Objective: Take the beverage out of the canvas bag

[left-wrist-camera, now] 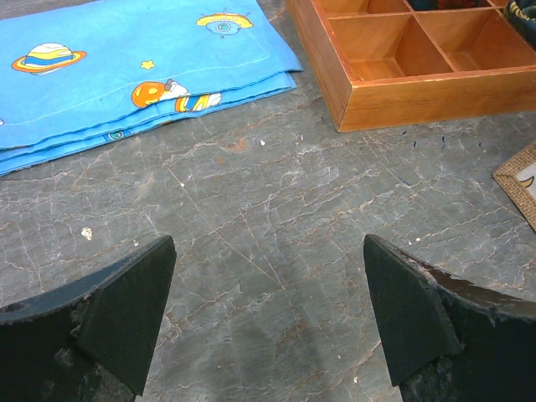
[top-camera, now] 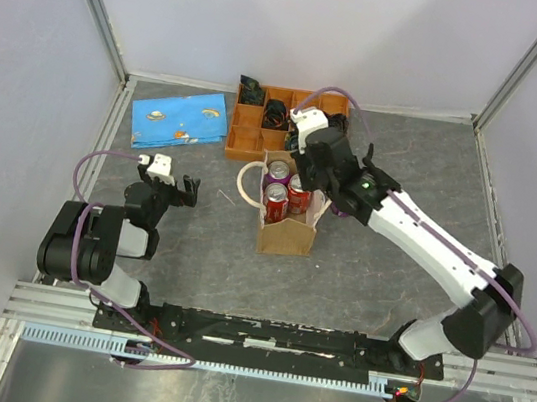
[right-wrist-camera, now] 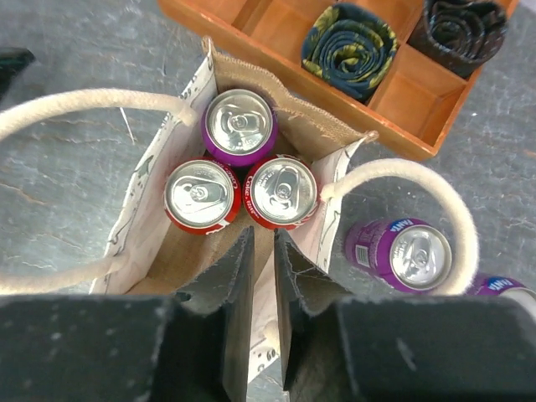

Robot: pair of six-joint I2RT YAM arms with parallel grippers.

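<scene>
The tan canvas bag [top-camera: 287, 226] stands upright mid-table with cream rope handles [right-wrist-camera: 75, 105]. Inside it stand three cans: a purple one [right-wrist-camera: 239, 126] and two red ones [right-wrist-camera: 201, 194] [right-wrist-camera: 281, 191]. My right gripper [right-wrist-camera: 262, 243] hovers just above the bag's open top, near the red cans. Its jaws are nearly together with only a thin slit, and nothing is between them. It also shows in the top view [top-camera: 313, 172]. My left gripper [top-camera: 184, 191] is open and empty, low over bare table left of the bag, with its fingers [left-wrist-camera: 126, 310] wide apart.
A purple Fanta can [right-wrist-camera: 402, 254] stands on the table just outside the bag, inside a handle loop, with another [right-wrist-camera: 502, 289] beside it. The orange compartment tray [top-camera: 260, 119] holding rolled ties [right-wrist-camera: 347, 42] sits behind the bag. A blue space-print cloth [top-camera: 180, 119] lies at the back left.
</scene>
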